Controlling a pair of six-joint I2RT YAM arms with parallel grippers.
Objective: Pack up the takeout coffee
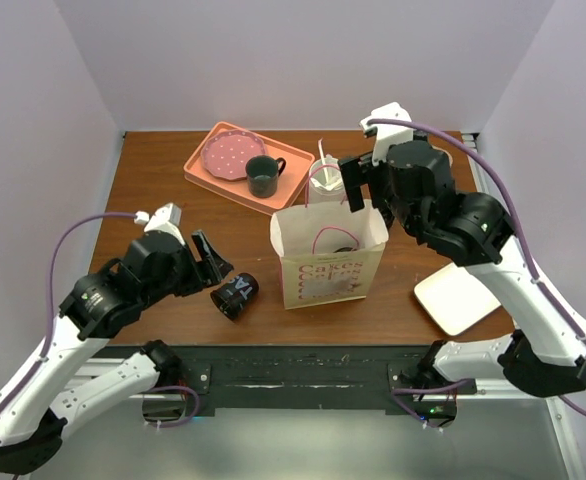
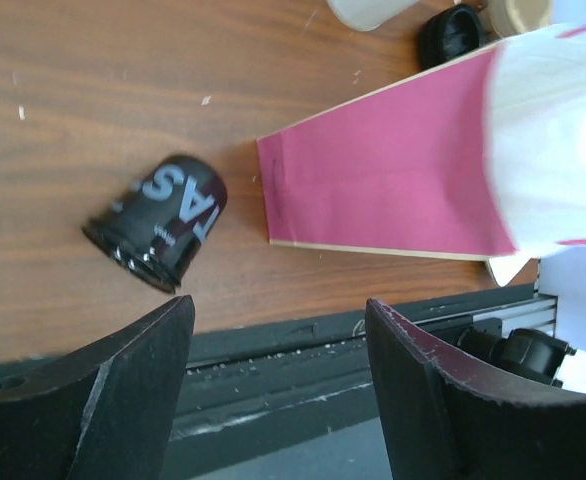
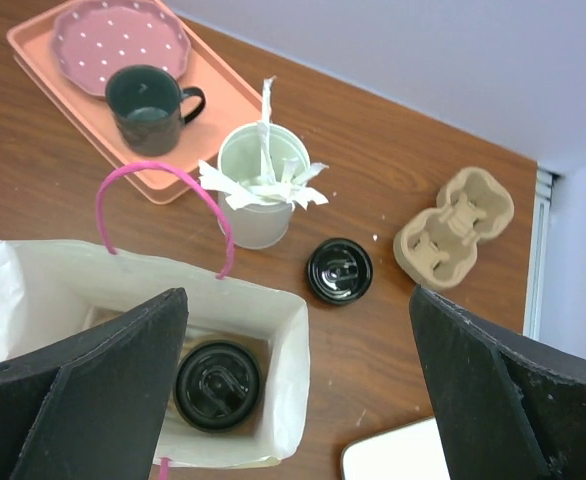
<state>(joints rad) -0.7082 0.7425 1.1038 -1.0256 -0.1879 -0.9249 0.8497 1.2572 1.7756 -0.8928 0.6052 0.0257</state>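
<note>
The takeout coffee (image 1: 234, 295) lies on its side on the surface (image 1: 153, 180), just left of the paper bag (image 1: 328, 270), touched by nothing; the left end effector (image 2: 278, 305) hovers near it, spread and empty; the right end effector (image 3: 298, 295) hangs spread above the bag's open mouth, also empty.

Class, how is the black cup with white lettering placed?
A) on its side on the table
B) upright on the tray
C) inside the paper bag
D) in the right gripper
A: the lettered cup lies on its side on the table, beside the paper bag.
</note>
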